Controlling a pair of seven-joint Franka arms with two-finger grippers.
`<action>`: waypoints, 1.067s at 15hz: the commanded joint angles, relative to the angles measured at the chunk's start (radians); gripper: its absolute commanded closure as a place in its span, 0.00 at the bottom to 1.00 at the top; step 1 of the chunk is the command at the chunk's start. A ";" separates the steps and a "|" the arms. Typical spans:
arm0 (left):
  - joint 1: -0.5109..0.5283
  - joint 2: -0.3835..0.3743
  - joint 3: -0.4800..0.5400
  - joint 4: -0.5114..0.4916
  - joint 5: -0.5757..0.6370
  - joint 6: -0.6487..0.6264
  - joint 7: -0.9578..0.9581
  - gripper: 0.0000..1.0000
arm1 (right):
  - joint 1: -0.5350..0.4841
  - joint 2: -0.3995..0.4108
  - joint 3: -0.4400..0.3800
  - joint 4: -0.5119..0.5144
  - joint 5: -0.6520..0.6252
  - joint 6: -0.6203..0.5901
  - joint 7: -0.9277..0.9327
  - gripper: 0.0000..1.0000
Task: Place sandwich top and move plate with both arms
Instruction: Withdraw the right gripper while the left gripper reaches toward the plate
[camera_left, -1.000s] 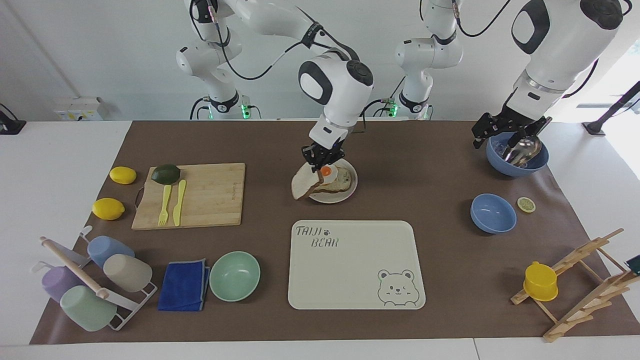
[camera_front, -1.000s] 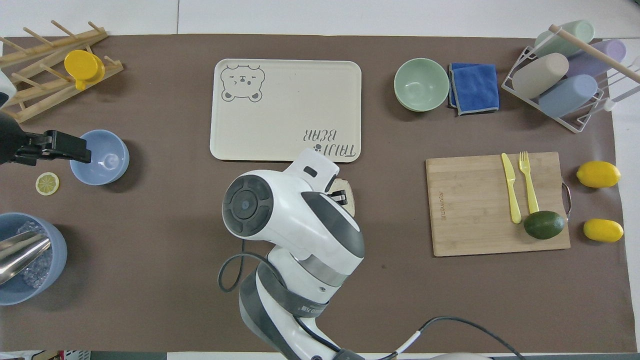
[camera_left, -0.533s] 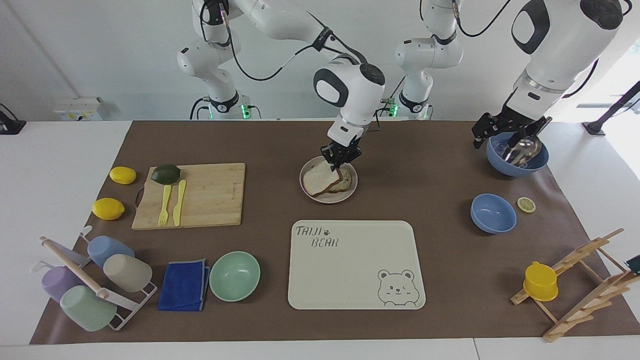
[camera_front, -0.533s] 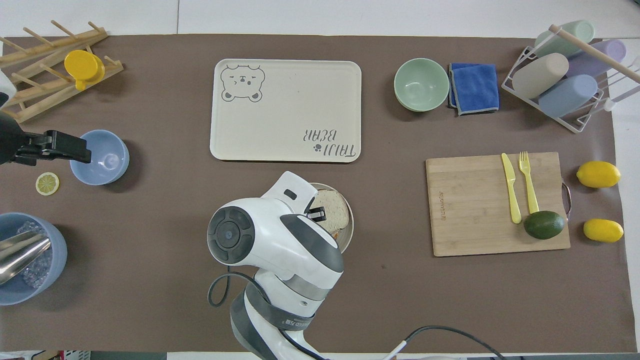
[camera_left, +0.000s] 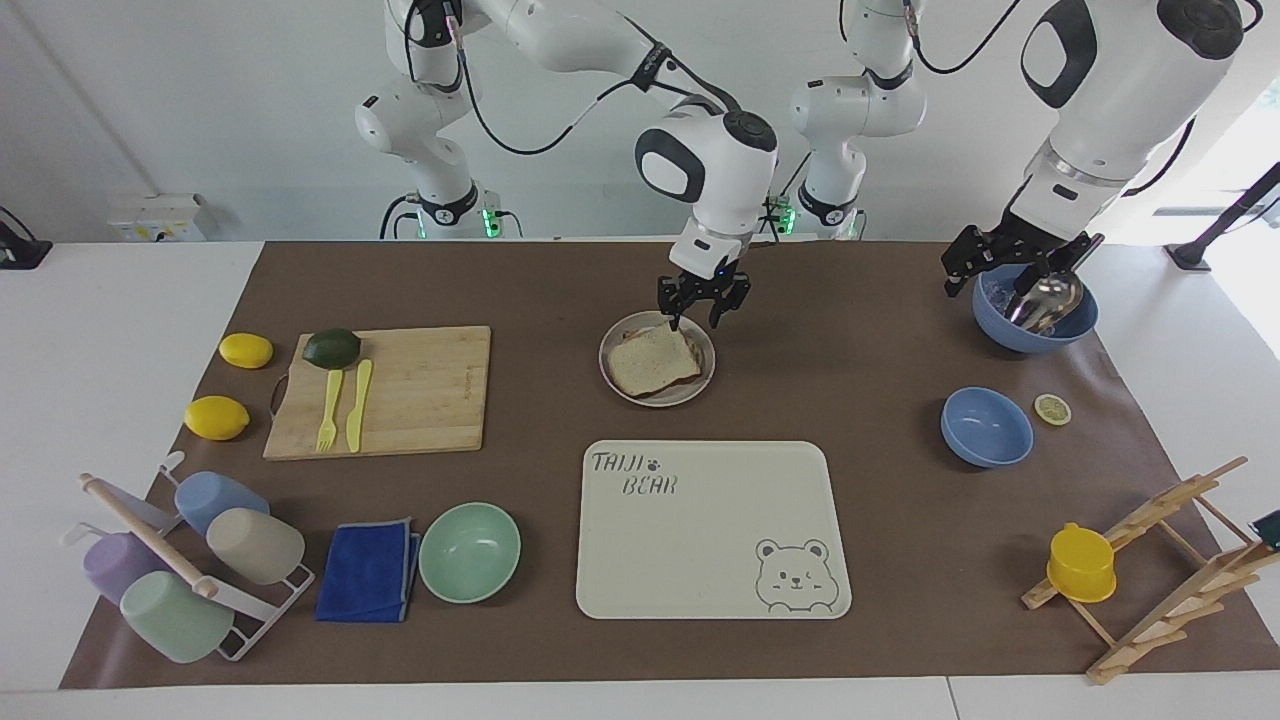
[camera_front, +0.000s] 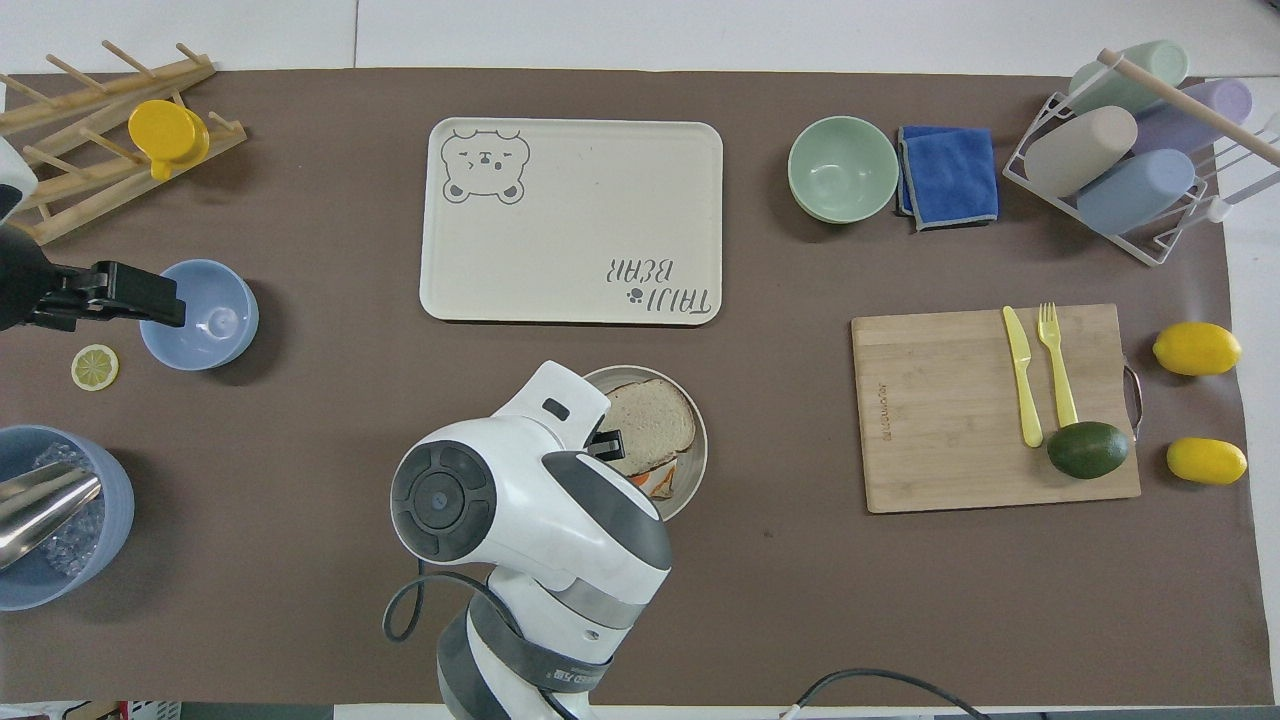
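— Right hand (camera_left: 703, 312): you're seeing it hanging over the plate (camera_left: 613, 340) with fingers spread, gripping nothing?
— Yes; the sandwich top (camera_left: 655, 360) is lying on that plate. Your left hand (camera_left: 1010, 275) is waiting released over the blue bowl (camera_left: 1035, 335).

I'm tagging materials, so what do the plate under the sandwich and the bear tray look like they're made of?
The plate: probably matte ceramic or melamine, going by its even beige-grey rim with no shine. The bear tray: likely moulded plastic or melamine, cream, smooth, with rounded corners and a printed bear and lettering.
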 joint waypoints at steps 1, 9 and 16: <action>-0.006 -0.026 0.002 -0.020 0.014 -0.011 0.008 0.00 | -0.122 -0.086 0.000 -0.003 0.023 -0.032 -0.038 0.00; 0.008 -0.126 0.002 -0.225 0.013 0.062 0.002 0.00 | -0.462 -0.286 -0.008 0.003 0.078 -0.322 -0.408 0.00; -0.191 -0.154 -0.009 -0.556 -0.135 0.340 -0.162 0.00 | -0.690 -0.334 -0.009 -0.001 0.123 -0.398 -0.588 0.00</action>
